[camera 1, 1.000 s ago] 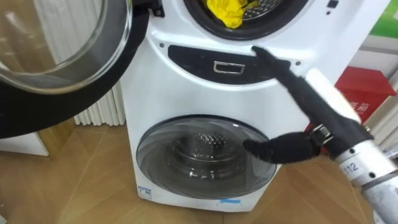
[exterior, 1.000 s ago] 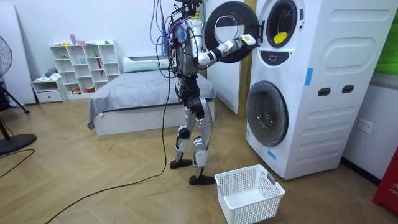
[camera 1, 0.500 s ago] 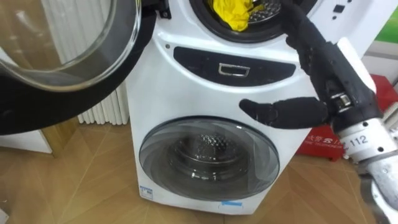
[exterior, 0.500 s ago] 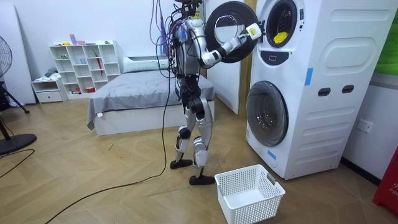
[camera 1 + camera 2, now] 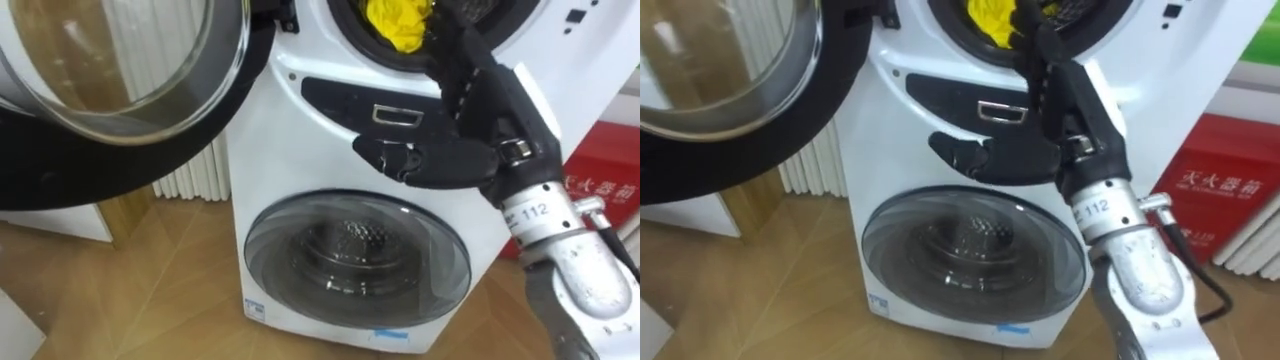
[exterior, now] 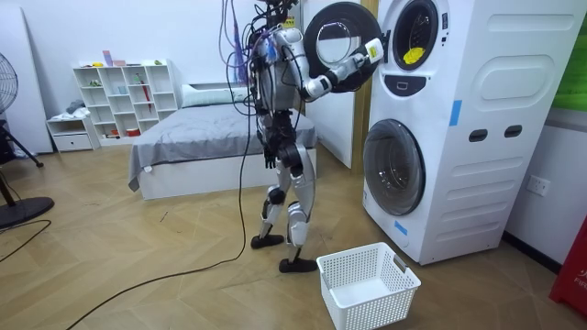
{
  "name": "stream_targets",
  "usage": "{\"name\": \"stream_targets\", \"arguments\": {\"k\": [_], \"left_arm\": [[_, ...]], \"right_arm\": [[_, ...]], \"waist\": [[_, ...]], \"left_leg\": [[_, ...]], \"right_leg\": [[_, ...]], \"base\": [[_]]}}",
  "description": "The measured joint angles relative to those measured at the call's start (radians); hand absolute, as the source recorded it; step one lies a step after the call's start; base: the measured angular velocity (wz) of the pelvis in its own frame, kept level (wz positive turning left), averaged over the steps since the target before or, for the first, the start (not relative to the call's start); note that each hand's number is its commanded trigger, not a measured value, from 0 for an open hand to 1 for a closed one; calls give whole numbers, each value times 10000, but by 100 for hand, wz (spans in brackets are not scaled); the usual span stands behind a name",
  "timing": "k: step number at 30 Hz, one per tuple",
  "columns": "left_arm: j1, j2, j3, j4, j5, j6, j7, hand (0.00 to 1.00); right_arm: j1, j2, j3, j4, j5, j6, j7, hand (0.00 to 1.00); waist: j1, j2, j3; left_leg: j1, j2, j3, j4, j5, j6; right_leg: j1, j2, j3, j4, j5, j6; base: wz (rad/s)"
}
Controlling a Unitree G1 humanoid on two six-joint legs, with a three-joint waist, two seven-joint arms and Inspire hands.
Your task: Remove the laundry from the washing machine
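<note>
A yellow cloth [image 5: 398, 22] lies at the front of the open upper drum of the white washing machine [image 5: 320, 130]. My right hand [image 5: 480, 110] is raised in front of that machine's dark control panel. Its fingers are straight and point up to the drum's lower rim, right beside the cloth, and the thumb sticks out to the left. The hand is open and holds nothing. In the room view I stand facing the stacked machines, right arm lifted to the upper opening [image 6: 412, 56].
The upper machine's round glass door [image 5: 120, 100] hangs open at my left. Below is a second drum with its door [image 5: 358, 255] closed. A white laundry basket [image 6: 367, 284] stands on the floor by my feet. A red box [image 5: 600, 180] sits at the right.
My right hand has risen from the control panel to the drum's lower rim, beside the yellow cloth. The eye view has shifted slightly.
</note>
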Motion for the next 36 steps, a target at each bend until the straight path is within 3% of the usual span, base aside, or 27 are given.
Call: {"name": "stream_targets", "arguments": {"k": [1,3,4,5,6,7,8,9,10,11,12,13,15,16,17,18,19,21,22,24,25,27,28,30,31,32,36], "left_arm": [[137,34,2,5,12,30,110,0],[388,-31,-5,-18,82,97,115,0],[563,-50,-125,-19,69,136,112,0],[578,-57,-278,35,79,221,99,0],[554,-61,-381,30,93,252,83,0],[531,-137,-395,-15,203,299,16,0],[552,-190,-382,-17,293,300,-16,0],[589,-203,-368,-39,292,300,-31,0],[761,-205,-364,-181,285,299,-103,0],[906,-143,-344,-220,286,289,-115,0],[957,-108,-317,-221,286,289,-120,0],[1009,-23,-267,-220,289,288,-166,0],[924,50,-90,-222,292,232,-279,0],[875,49,-89,-222,283,207,-325,0],[758,52,-103,-216,247,157,-358,0],[648,41,-160,-215,209,135,-364,0],[529,41,-179,-211,210,123,-366,0],[232,85,-189,-185,114,-14,-338,0],[80,148,-182,-174,54,-39,-273,0],[-201,246,-173,-173,56,-46,-123,0],[-388,367,-182,-185,61,-63,-80,0],[-732,493,-278,-338,58,-219,29,0],[-993,545,-370,-370,61,-325,64,0],[-1205,459,-429,-500,56,-511,22,0],[-1202,376,-504,-618,54,-526,17,0],[-1117,311,-622,-796,56,-446,14,0],[-512,166,-602,-1028,147,-133,8,0]], "right_arm": [[-13,14,62,234,12,-3,-99,0],[-15,27,210,404,2,-9,-405,0],[-19,37,301,532,63,-151,-546,0],[-36,43,275,748,194,-258,-683,0],[-37,37,256,843,218,-257,-773,0],[-73,47,211,1069,210,-247,-926,0],[-101,44,218,1126,242,-181,-972,0],[-131,39,224,1124,313,-182,-965,0],[-307,33,264,1124,432,-187,-996,0],[-392,27,288,1127,491,-199,-1105,0],[-401,-9,287,1126,491,-208,-1166,0],[-399,-78,270,1127,495,-208,-1299,0],[-418,-134,208,1119,495,-202,-1512,0],[-449,-159,209,1118,501,-194,-1530,0],[-460,-161,213,1118,485,-195,-1532,0],[-460,-178,213,1106,361,-195,-1543,0],[-458,-206,215,1080,263,-195,-1565,0],[-285,-255,452,496,138,-210,-1624,0],[-7,-243,705,118,160,-327,-1623,0],[274,-276,1014,-143,165,-547,-1501,0],[534,-275,1073,-231,121,-747,-1444,0],[753,-274,1101,-206,121,-867,-1258,0],[790,-288,1095,-215,231,-766,-1119,0],[805,-346,1070,-243,293,-529,-1145,0],[798,-369,1065,-246,281,-441,-1173,0],[801,-397,1073,-247,307,-402,-1290,0],[812,-433,1088,-299,315,-255,-1326,0]], "waist": [[111,-56,-5],[154,159,35],[71,174,47],[-83,65,74],[-101,50,71],[-60,-29,80],[156,-176,90],[238,-142,52],[264,-57,-38],[247,-48,-64],[201,-22,-99],[52,-29,-104],[-80,-404,-268],[-59,-490,-242],[-71,-669,-201],[-111,-673,-187],[-141,-679,-180],[-222,-496,-48],[-377,-399,14],[-558,-202,54],[-711,-86,26],[-872,64,79],[-967,122,71],[-970,171,59],[-1009,173,59],[-1021,172,57],[-1054,304,-51]], "left_leg": [[-396,19,-35,1207,-43,-31],[-1107,260,-209,3302,63,56],[-1551,233,-536,4083,99,3],[-2120,-34,-648,4046,-27,139],[-2466,-169,-655,3895,-35,154],[-3019,-477,-547,3170,11,128],[-3410,-703,-449,1896,244,40],[-3559,-748,-449,1174,472,33],[-3796,-708,-538,-151,1069,79],[-3918,-717,-738,-930,1652,53],[-3908,-714,-824,-1138,1959,80],[-3874,-784,-842,-1161,2618,129],[-3765,-1121,-484,-1069,3214,638],[-3710,-1213,-306,-923,3150,849],[-3564,-1481,-60,-603,2734,1010],[-3511,-1697,80,-184,2251,1205],[-3456,-1763,161,-1,2026,1289],[-3111,-1897,448,272,1508,1489],[-2787,-1989,696,277,1242,1618],[-2338,-2049,854,246,893,1734],[-2064,-2049,789,130,753,1811],[-1673,-1944,769,-187,714,1876],[-1530,-1853,774,-371,736,1907],[-1426,-1747,831,-504,778,1945],[-1370,-1742,843,-529,777,1956],[-1322,-1741,824,-536,756,1976],[-1276,-1586,722,-642,777,1864]], "right_leg": [[8,-85,110,395,-354,-81],[318,-1,172,707,-701,-260],[479,49,225,829,-941,-265],[550,46,394,899,-1129,-251],[561,56,570,919,-1184,-271],[575,63,935,905,-1255,-285],[594,75,1323,888,-1293,-297],[595,73,1456,868,-1309,-280],[632,84,1486,807,-1381,-210],[772,69,1619,775,-1518,-149],[867,45,1627,744,-1601,-111],[1057,-25,1633,697,-1806,4],[1194,-397,1923,708,-2184,315],[1309,-566,1953,663,-2207,343],[1598,-942,1972,567,-2301,500],[1773,-1195,1997,770,-2391,679],[1751,-1284,2012,1083,-2422,742],[1399,-1601,2038,2597,-2318,994],[1057,-1832,2036,3614,-2070,1278],[673,-1975,2023,4741,-1394,1366],[487,-2008,1942,5225,-857,1405],[171,-1966,1788,5296,-1132,1395],[-222,-1801,1675,4864,-1489,1343],[-573,-1566,1528,3488,-1658,1346],[-703,-1445,1506,2392,-1556,1278],[-770,-1292,1466,1476,-1049,1189],[-464,-906,1499,261,157,1078]], "base": [[-10],[2],[40],[51],[50],[10],[-12],[-39],[-43],[-37],[-17],[0],[-14],[-36],[-28],[-23],[-17],[-26],[-61],[-57],[-31],[-31],[-24],[-14],[0],[12],[1]]}}
